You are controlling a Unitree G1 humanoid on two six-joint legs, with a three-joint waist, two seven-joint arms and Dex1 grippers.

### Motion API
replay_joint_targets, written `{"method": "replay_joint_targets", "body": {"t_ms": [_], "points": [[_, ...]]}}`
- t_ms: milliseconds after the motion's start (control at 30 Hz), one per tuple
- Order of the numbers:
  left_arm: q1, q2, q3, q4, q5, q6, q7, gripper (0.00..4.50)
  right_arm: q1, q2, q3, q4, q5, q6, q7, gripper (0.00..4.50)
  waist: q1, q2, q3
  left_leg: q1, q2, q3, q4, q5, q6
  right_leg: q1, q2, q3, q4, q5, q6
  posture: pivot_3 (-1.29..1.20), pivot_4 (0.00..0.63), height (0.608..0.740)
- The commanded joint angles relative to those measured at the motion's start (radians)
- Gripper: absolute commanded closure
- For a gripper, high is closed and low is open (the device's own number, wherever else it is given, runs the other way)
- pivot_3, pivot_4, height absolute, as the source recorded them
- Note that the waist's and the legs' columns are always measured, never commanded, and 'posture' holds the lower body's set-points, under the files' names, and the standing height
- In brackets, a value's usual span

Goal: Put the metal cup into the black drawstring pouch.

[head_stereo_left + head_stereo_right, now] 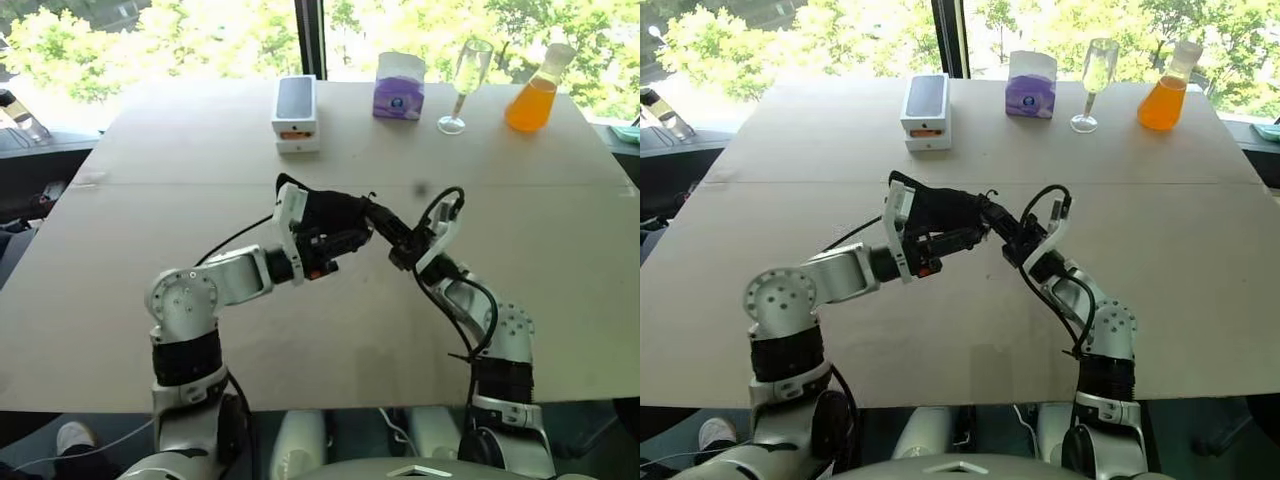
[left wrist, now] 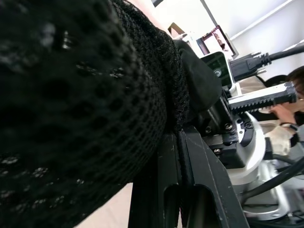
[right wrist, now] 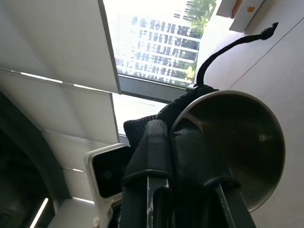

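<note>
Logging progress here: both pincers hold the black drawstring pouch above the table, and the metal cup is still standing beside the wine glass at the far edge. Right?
Not quite. The metal cup isn't beside the wine glass; the right wrist view shows it against the black drawstring pouch at the right pincer. The rest holds: the left pincer grips the pouch too, above the table.
</note>
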Motion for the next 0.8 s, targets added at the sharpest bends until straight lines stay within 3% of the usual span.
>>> {"method": "replay_joint_targets", "body": {"t_ms": [33, 167, 433, 633, 800], "points": [[-0.022, -0.037, -0.006, 0.018, -0.019, -0.056, -0.007, 4.5, 0.007, -0.039, 0.115, -0.121, -0.143, -0.054, 0.091, 4.47, 0.003, 0.0, 0.0, -0.001, 0.0, -0.001, 0.0, 0.0, 0.0, 0.0, 0.0, 0.0, 0.0, 0.0, 0.0, 0.0, 0.15, 0.737], [-0.06, -0.076, 0.07, 0.102, -0.111, -0.036, 0.048, 4.5, 0.042, -0.098, 0.21, -0.178, -0.255, -0.082, 0.177, 4.47, 0.001, 0.0, 0.0, -0.001, -0.002, -0.001, 0.0, 0.0, 0.001, 0.0, -0.001, 0.0, -0.001, 0.0, 0.001, 0.0, 0.15, 0.737], [-0.122, -0.089, 0.162, 0.26, -0.559, -0.017, 0.283, 4.5, 0.09, -0.166, 0.318, -0.182, -0.447, -0.241, 0.415, 4.47, -0.001, -0.001, 0.0, 0.0, 0.0, -0.002, 0.0, 0.0, 0.0, 0.0, 0.001, 0.001, 0.0, 0.0, 0.001, 0.0, 0.15, 0.737], [-0.127, -0.012, 0.073, 0.252, -0.757, -0.051, 0.37, 4.5, 0.078, -0.216, 0.384, -0.152, -0.597, -0.344, 0.503, 4.47, 0.004, -0.001, 0.0, 0.0, -0.002, -0.002, 0.001, 0.0, 0.0, 0.001, -0.001, 0.001, -0.001, 0.0, 0.001, 0.0, 0.15, 0.737], [-0.114, 0.055, -0.029, 0.223, -0.806, -0.052, 0.391, 4.5, 0.06, -0.236, 0.431, -0.129, -0.714, -0.442, 0.55, 4.47, 0.002, -0.001, 0.0, 0.0, -0.003, -0.002, 0.001, 0.0, 0.0, 0.001, 0.0, 0.0, 0.0, 0.0, 0.001, 0.0, 0.15, 0.737]]}}
